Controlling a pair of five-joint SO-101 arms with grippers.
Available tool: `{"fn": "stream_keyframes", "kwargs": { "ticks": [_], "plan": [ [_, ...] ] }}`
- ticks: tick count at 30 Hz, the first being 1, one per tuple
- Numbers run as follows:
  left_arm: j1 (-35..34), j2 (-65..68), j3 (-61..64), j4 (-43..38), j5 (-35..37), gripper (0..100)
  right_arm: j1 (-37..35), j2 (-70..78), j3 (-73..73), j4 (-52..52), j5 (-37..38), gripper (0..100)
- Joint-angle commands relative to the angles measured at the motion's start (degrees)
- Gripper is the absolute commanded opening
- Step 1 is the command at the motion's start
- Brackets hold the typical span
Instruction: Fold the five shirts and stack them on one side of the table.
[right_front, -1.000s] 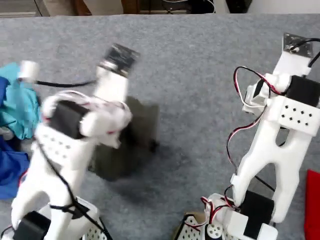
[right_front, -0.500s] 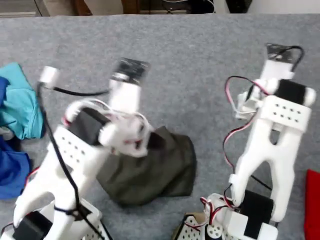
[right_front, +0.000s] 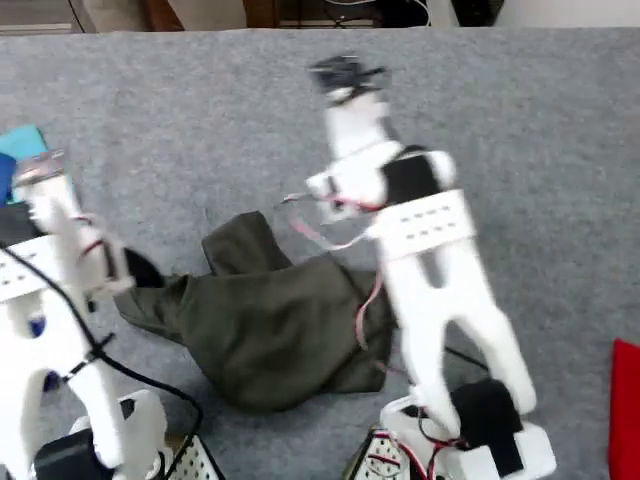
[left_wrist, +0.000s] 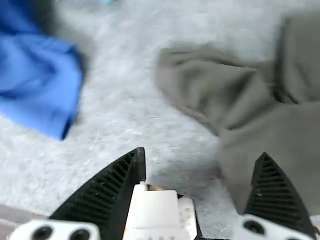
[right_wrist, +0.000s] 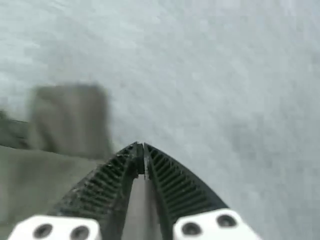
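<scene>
A dark olive shirt (right_front: 270, 325) lies crumpled in the middle front of the grey table (right_front: 520, 120). My left arm (right_front: 55, 265) stands at its left end. In the left wrist view, my left gripper (left_wrist: 200, 162) is open just short of the olive shirt's (left_wrist: 245, 100) sleeve, holding nothing. My right arm (right_front: 420, 215) leans over the shirt's right side toward the table's middle. My right gripper (right_wrist: 140, 146) is shut and empty above bare table, with a flap of the olive shirt (right_wrist: 70, 120) beside it.
A blue shirt (left_wrist: 35, 80) lies near the left gripper. A teal shirt (right_front: 22, 140) shows at the table's left edge. A red cloth (right_front: 626, 400) sits at the front right edge. The table's far half and right side are bare grey felt.
The left arm dragged the olive shirt rightward, then swung back left without it. The shirt now lies spread wider. The right arm swung from the right side to the table's middle.
</scene>
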Motion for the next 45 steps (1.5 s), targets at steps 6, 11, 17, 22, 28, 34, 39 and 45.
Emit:
{"fn": "stream_keyframes", "kwargs": {
  "ticks": [6,11,17,22,28,34,39,45],
  "plan": [
    [-8.3,-0.1,2.2,0.1,-4.0,34,-10.7,19.7,-8.7,-4.3,-4.7,25.4],
    [-8.6,-0.6,8.7,-4.6,-4.0,34,-15.5,33.8,-19.4,-1.1,-5.5,26.0],
    [-8.7,-0.6,14.0,-8.4,-3.8,34,-16.3,51.0,-34.8,8.0,-5.6,25.8],
    [-8.4,-0.6,13.8,-8.4,-3.8,34,-13.6,61.3,-49.1,16.6,-11.3,5.8],
    [-8.4,-0.6,13.6,-8.4,-3.8,34,-9.6,66.3,-66.2,26.8,-13.2,0.5],
    [-8.3,-0.6,13.6,-8.4,-3.8,34,-6.3,65.1,-81.1,32.2,-13.2,0.5],
    [-7.6,-0.6,13.5,-9.6,-4.0,34,-2.4,60.2,-82.6,32.2,-13.2,0.5],
    [-5.1,-0.7,13.5,-11.3,-3.7,34,8.3,55.6,-81.1,32.2,-13.0,0.5]
  ]
}}
